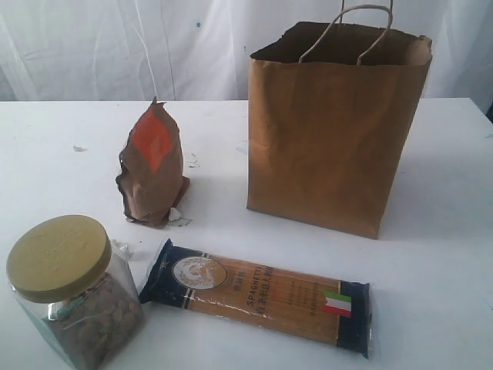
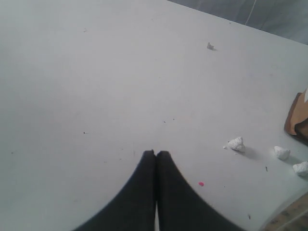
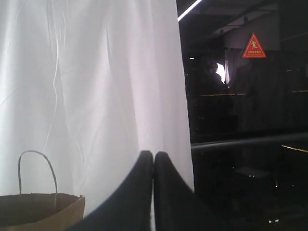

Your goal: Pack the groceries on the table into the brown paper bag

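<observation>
The tall brown paper bag (image 1: 331, 127) stands open at the back right of the white table (image 1: 447, 254), cord handles up; its rim (image 3: 41, 204) also shows in the right wrist view. Left of it stands the brown orange-labelled pouch (image 1: 152, 166), whose edge (image 2: 296, 115) appears in the left wrist view. The long blue-ended spaghetti pack (image 1: 258, 297) lies flat at the front. A clear jar (image 1: 73, 297) of dark contents with a yellowish lid stands front left. My left gripper (image 2: 156, 153) is shut, empty, over bare table. My right gripper (image 3: 153, 154) is shut, empty, raised beside the bag. Other groceries are out of view.
Small white crumbs (image 2: 237, 144) lie on the tabletop near the pouch. A white curtain (image 1: 154, 46) hangs behind the table. A dark room with a railing (image 3: 245, 142) lies beyond the curtain's edge.
</observation>
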